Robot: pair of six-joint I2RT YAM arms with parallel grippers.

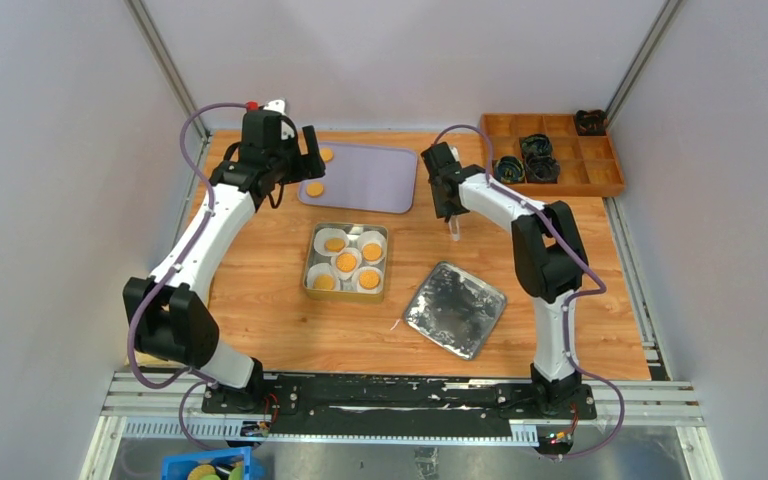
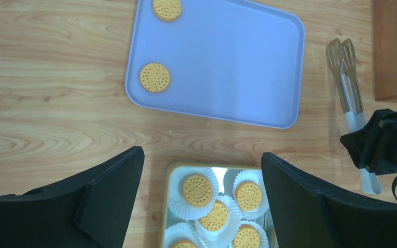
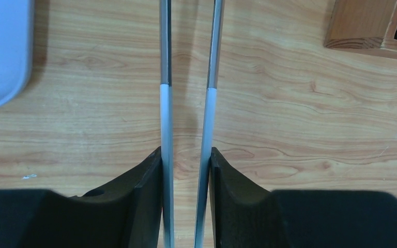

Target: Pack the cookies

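We count two cookies (image 2: 154, 77) on the lavender tray (image 2: 238, 62) at the far side, and five more sit in white liners (image 2: 174, 205) inside the metal tin (image 2: 227, 173) nearer us. The left pincer (image 2: 201, 153) gapes wide above them. The right pincer (image 3: 186, 155) is opening around the tongs (image 3: 166, 113).

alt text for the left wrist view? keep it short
The open left gripper hovers above a metal tin holding cookies in white paper liners. Beyond it, a lavender tray carries two more cookies near its left edge. At right, the right gripper is opening around metal tongs beside a wooden box.
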